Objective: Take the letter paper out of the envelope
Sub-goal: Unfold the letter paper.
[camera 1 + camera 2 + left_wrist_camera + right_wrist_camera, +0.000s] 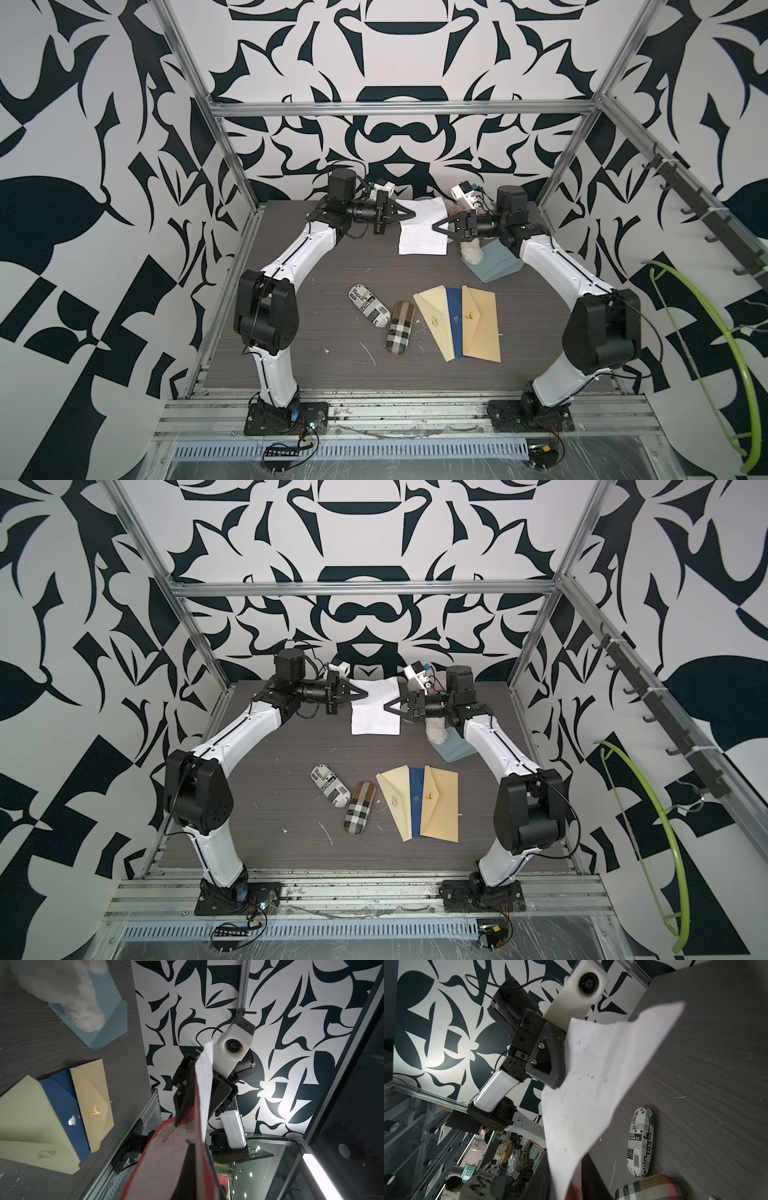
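Two glasses cases [368, 305] [401, 328], four loose envelopes [31, 1109] [62, 1105] [91, 1095] [112, 1012] — one paper sheet [422, 232].

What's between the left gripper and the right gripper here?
A white sheet of paper spans the gap between left gripper and right gripper, clear in both top views. The left wrist view also shows the paper's red edge there.

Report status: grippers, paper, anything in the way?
Left gripper shut on paper. Right gripper astride paper, grip unclear. Plush under right arm, not blocking.
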Robot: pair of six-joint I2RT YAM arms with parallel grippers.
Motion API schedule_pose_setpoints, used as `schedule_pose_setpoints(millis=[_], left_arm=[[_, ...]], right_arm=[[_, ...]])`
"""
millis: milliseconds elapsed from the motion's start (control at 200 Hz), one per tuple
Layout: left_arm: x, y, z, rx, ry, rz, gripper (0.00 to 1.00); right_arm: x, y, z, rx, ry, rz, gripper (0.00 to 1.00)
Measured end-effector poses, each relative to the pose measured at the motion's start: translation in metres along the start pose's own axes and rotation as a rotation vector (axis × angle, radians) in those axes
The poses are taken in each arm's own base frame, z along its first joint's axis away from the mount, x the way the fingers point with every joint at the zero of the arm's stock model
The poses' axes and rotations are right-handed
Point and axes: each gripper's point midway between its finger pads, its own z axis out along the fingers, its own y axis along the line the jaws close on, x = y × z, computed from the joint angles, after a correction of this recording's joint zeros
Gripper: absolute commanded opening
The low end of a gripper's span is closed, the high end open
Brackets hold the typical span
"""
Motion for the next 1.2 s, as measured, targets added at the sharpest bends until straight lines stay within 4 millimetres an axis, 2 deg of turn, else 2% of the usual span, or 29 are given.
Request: schedule_pose_setpoints(millis=[90,245,265,330,395,450,545,720,840,1079,1199], left_arm=[[0.000,0.001,0.000,-0.003,0.000,0.004,0.00],[0.000,0.004,0.000,-0.011,-0.003,0.006,0.00],[0.000,0.004,0.000,-0.013,-0.003,0.004,0.05],[0.000,0.005,0.000,-0.017,-0.008,0.009,0.32],[-0.002,0.005,0.000,-0.024,-0.015,0.018,0.48],[-0.002,0.005,0.000,-0.028,-0.021,0.020,0.59],[-0.003,0.007,-0.001,-0.037,-0.027,0.034,0.65],[0.003,0.012,-0.003,-0.057,-0.031,0.060,0.62],[0.008,0.016,-0.005,-0.068,-0.031,0.075,0.56],[0.009,0.020,-0.002,-0.080,-0.033,0.091,0.32],[0.012,0.020,0.001,-0.081,-0.028,0.090,0.15]], right_arm=[[-0.001,0.000,0.000,0.002,-0.002,0.004,0.16],[-0.001,0.000,0.000,0.003,-0.003,0.023,0.00],[-0.001,0.000,0.000,0.003,-0.003,0.021,0.00],[-0.001,-0.001,0.000,0.008,-0.005,0.025,0.00],[-0.001,-0.003,0.000,0.017,-0.007,0.034,0.00],[0.000,-0.005,0.000,0.026,-0.011,0.043,0.00],[-0.001,-0.008,0.000,0.040,-0.019,0.049,0.00],[-0.003,-0.006,-0.002,0.055,-0.036,0.056,0.00],[-0.004,-0.001,-0.003,0.053,-0.045,0.059,0.00],[-0.002,-0.002,-0.003,0.055,-0.042,0.086,0.00],[0.001,-0.004,-0.003,0.061,-0.038,0.097,0.00]])
